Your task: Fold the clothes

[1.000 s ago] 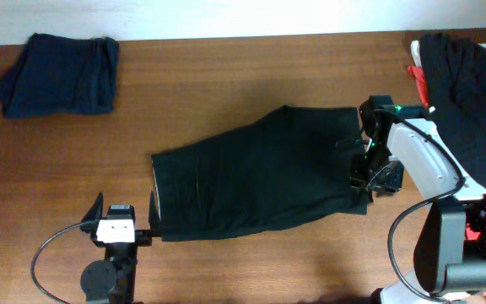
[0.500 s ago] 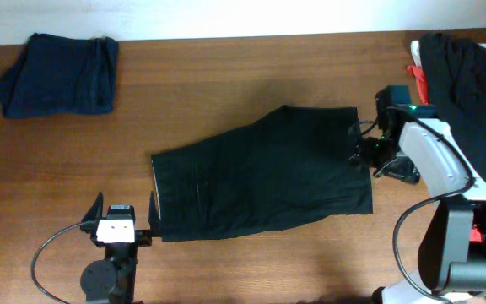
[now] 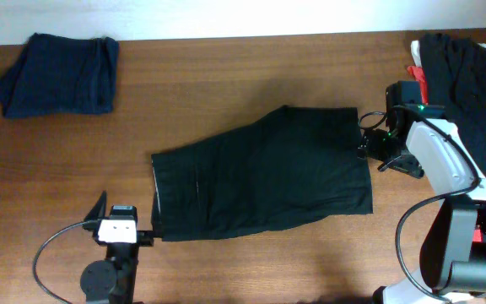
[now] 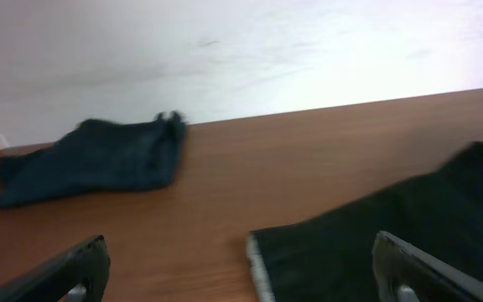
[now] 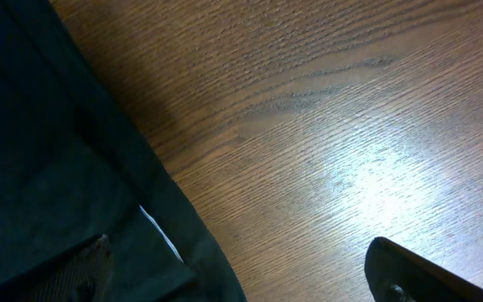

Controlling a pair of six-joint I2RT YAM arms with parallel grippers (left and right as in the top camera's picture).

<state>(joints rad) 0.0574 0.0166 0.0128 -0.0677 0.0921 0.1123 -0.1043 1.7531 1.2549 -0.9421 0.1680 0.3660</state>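
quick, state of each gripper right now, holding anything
left gripper: open, holding nothing
right gripper: open, holding nothing, at the edge of the black garment

Garment [image 3: 260, 173] lies spread mid-table [image 3: 226, 93]. Folded one [image 3: 57, 74] sits way off in the back left corner, and a pile [image 3: 471, 84] is on the right edge. Left gripper [image 3: 126, 211] is just front-left of the garment, while the right gripper [image 3: 371, 148] straddles its right edge.

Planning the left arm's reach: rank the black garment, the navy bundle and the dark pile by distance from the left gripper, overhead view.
From the left gripper:
1. Black garment, just right of it.
2. Navy bundle, far-left corner.
3. Dark pile, right edge.
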